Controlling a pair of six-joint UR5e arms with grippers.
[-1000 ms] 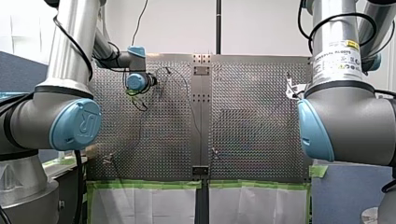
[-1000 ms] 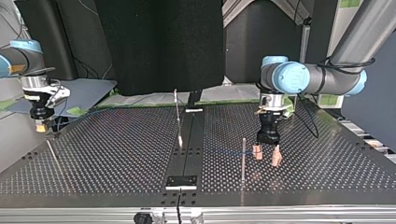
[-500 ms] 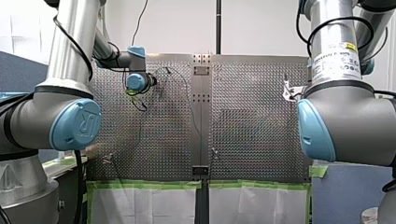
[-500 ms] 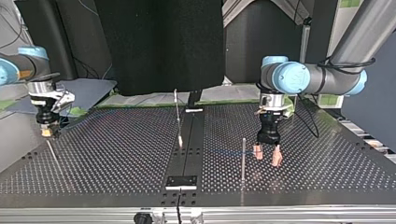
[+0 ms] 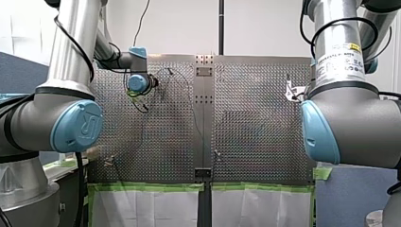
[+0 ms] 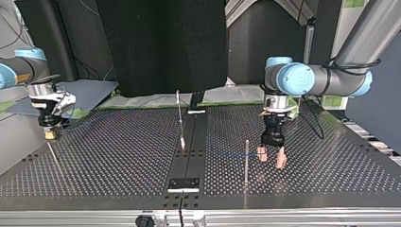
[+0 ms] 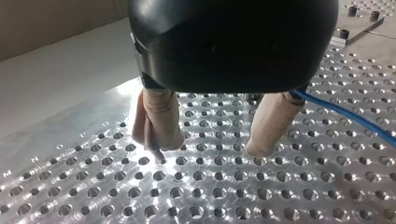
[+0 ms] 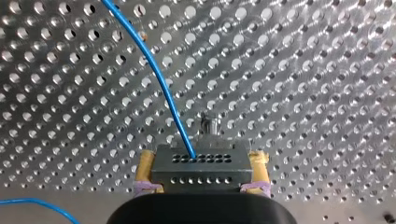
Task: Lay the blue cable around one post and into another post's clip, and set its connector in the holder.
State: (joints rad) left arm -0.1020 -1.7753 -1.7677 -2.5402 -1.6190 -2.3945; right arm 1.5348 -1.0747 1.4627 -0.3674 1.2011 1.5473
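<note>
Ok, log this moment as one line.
left gripper: open, low over table, near post | right gripper: shut on connector | blue cable: runs from connector across table

The table (image 8: 327, 70) is shiny perforated metal, the blue cable (image 8: 161, 84) smooth plastic, the connector (image 8: 201, 168) dull grey metal.

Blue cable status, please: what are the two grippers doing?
Left gripper open, low over table, blue cable beside it. Right gripper shut on connector. Post close by left gripper.
</note>
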